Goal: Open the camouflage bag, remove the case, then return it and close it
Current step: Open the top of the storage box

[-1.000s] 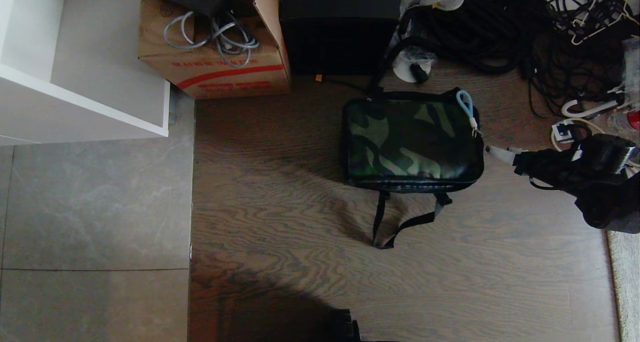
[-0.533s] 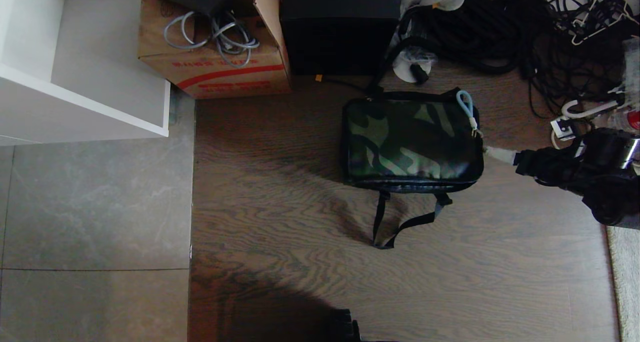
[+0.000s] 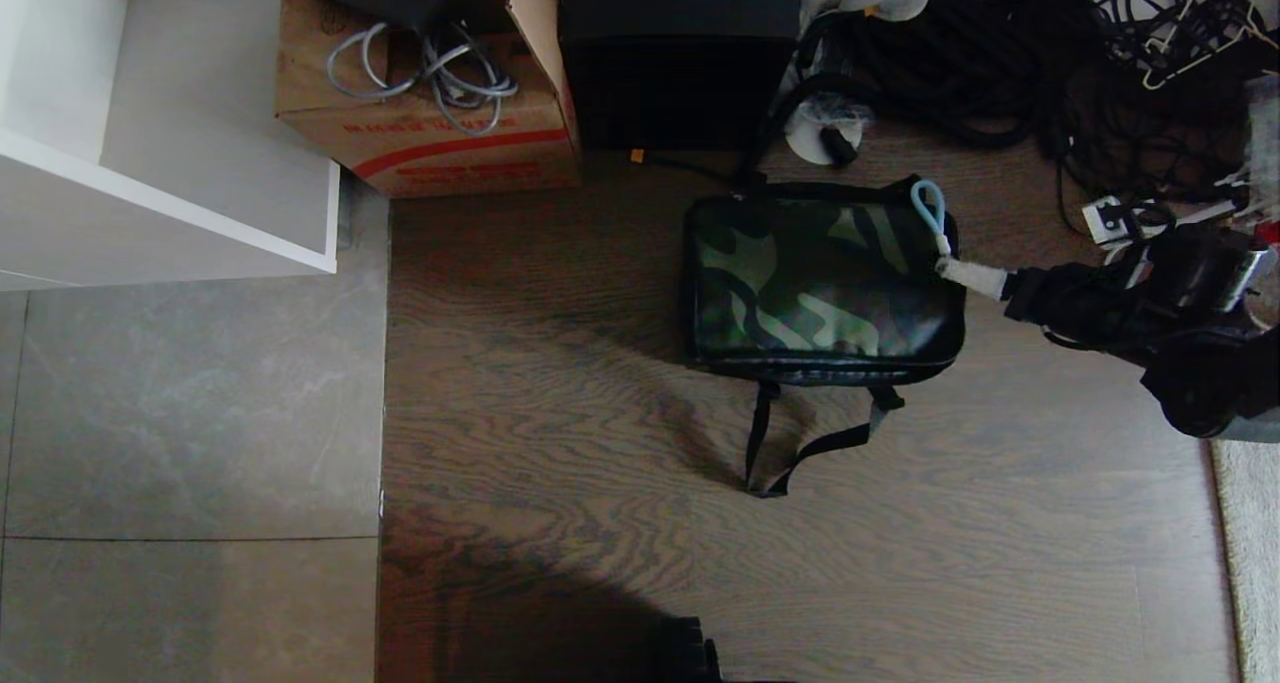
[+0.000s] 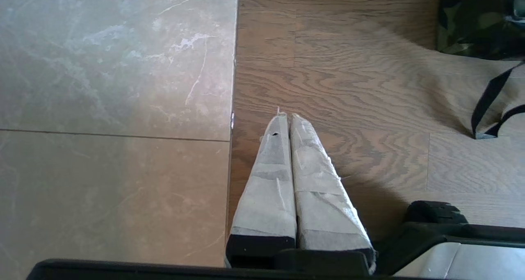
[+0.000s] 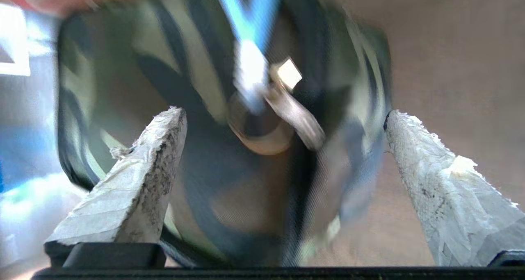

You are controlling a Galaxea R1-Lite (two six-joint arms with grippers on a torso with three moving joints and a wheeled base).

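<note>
Camouflage bag [image 3: 822, 281] lies flat on the wood floor [image 3: 560, 413], centre-right of the head frame, zipped shut as far as can be seen. Its pale blue zipper loop [image 3: 930, 208] sits at the bag's upper right corner, and black straps [image 3: 800, 443] trail toward the lower frame. Case not visible anywhere; presumably inside the bag, cannot confirm.

Right gripper [image 3: 968, 275] comes in from the right edge of the head frame, tip at the bag's right edge just below the loop. Contact cannot be told from this view. Right wrist view: fingers [image 5: 139, 181] spread wide apart, nothing between them, with the loop and metal zipper pull [image 5: 287, 108] centred in the gap, blurred.

Left gripper [image 4: 287, 165] shows only in the left wrist view, fingers pressed together, empty, over the seam between wood floor and grey tile [image 4: 102, 108]. Parked.

Progress: very start. Bag not yet opened, pull not yet gripped. Everything is left: close on the pull, unzip, take the case out, put it back, zip up.

Around: brown cardboard box [image 3: 430, 113] with grey cables upper left, tall black box [image 3: 680, 53] upper centre, black cable pile [image 3: 1000, 53] upper right, white shelf [image 3: 150, 163] far upper left.
</note>
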